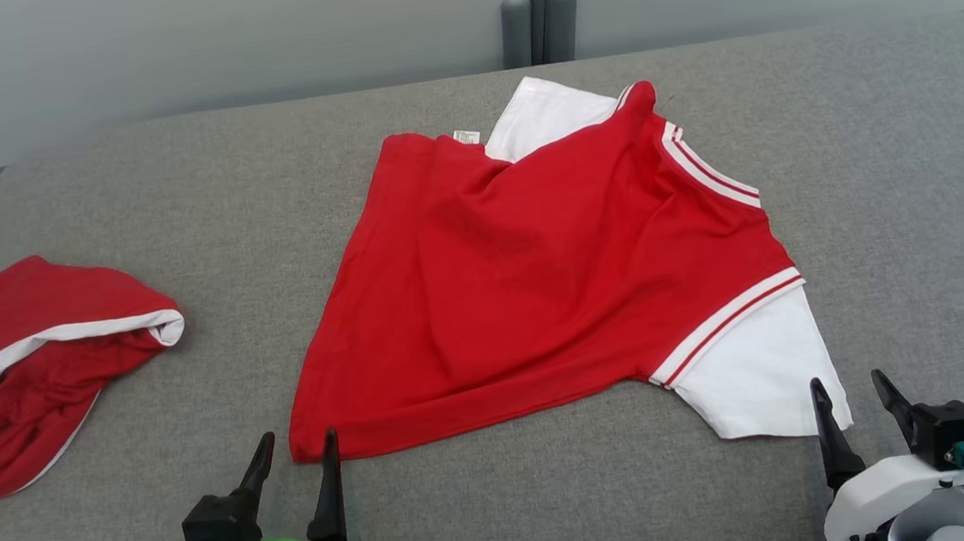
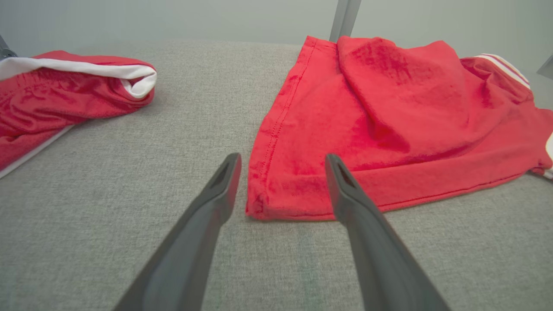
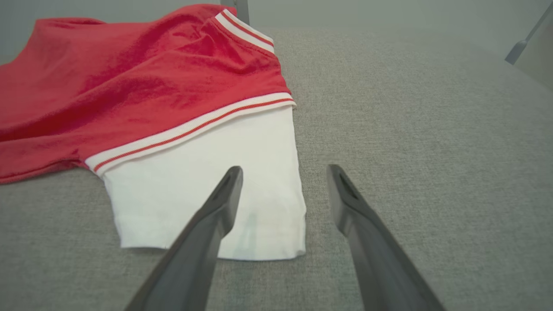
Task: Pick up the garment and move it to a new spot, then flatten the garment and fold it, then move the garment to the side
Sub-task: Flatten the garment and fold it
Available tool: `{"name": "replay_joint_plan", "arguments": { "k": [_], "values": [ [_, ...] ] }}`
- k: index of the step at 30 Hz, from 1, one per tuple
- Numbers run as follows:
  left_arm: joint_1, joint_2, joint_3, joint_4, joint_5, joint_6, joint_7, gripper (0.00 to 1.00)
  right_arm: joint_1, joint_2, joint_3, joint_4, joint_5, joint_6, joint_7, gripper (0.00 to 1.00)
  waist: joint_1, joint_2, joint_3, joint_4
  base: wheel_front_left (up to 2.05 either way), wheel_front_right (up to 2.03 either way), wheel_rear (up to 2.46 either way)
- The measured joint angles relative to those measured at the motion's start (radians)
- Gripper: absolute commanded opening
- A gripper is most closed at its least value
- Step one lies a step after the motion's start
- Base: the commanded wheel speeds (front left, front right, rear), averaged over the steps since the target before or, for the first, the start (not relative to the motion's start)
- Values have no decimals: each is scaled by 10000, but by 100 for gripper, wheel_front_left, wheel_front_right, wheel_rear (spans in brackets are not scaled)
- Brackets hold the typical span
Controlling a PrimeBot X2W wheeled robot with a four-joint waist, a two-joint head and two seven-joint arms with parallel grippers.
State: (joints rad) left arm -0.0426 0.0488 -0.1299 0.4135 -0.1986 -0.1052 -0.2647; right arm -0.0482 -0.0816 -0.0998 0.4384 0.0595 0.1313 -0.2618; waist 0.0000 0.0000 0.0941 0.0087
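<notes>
Grey fabric counter (image 1: 914,185) takes up most of head view, with a pale wall (image 1: 172,45) and a grey post (image 1: 537,8) at top centre. Red shirt (image 1: 535,283) lies spread mid-frame, rumpled and not flat; one white sleeve (image 1: 757,378) sticks out at its lower right and another white part shows at its top. Second garment (image 1: 34,366), red with white trim, is bunched at left edge, well apart from the shirt. Left fingers (image 1: 329,480) at lower left are spread wide and hold nothing, tips just below the shirt's lower left corner. In left wrist view that hem corner (image 2: 281,203) sits between the tips. Right fingers (image 1: 829,432) at lower right are also wide apart and empty, just beside the sleeve's lower edge. In right wrist view the sleeve (image 3: 207,181) lies by the left finger (image 3: 216,207). Small label (image 1: 466,137) at the shirt's top edge.
</notes>
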Motion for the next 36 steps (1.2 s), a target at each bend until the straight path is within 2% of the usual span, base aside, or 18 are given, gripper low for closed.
{"name": "replay_joint_plan", "arguments": {
  "k": [10, 11, 12, 13, 14, 15, 24, 32, 36],
  "values": [
    [-398, 0, -171, 61, -29, -48, 0, 100, -530, 107, -401, 1337, 21, 0, -15, 100, 0, 0, 758, 138, 0, 0, 0],
    [-403, 0, -173, 61, -29, -61, 0, 100, -594, 107, -414, 1425, 61, 0, -40, 98, 0, 0, 788, 161, 0, 0, 0],
    [-408, 0, -174, 59, -29, -63, 0, 100, -649, 105, -380, 1530, 98, -2, -42, 48, 0, 0, 813, 184, 0, 0, 0],
    [-413, 0, -163, 58, -27, -75, 0, 100, -686, 105, -347, 1615, 180, -2, -54, 48, 0, 0, 835, 204, 0, 0, 0],
    [-419, 0, -153, 54, -25, -82, 0, 100, -724, 88, -265, 1680, 224, -2, -58, 22, 0, 0, 857, 221, 0, 0, 0],
    [-427, 0, -140, 50, -15, -86, 0, 100, -776, 79, -186, 1751, 311, -2, -86, 0, 0, 0, 876, 234, 0, 0, 0],
    [-569, 4, 42, -73, -140, -171, 0, 100, -869, -119, -77, 1768, 690, 19, -82, 0, 0, 0, 954, 107, 0, 0, 0],
    [-802, 0, 190, 612, -568, -222, 0, 100, -795, -353, -56, 1444, 711, 12, -38, 0, 0, 0, 1052, -224, 0, 0, 0],
    [-906, 0, -61, 894, -928, -236, 0, 100, -790, -351, -33, 1331, 711, 8, -38, 0, 0, 0, 1129, -389, 0, 0, 0]
  ]
}}
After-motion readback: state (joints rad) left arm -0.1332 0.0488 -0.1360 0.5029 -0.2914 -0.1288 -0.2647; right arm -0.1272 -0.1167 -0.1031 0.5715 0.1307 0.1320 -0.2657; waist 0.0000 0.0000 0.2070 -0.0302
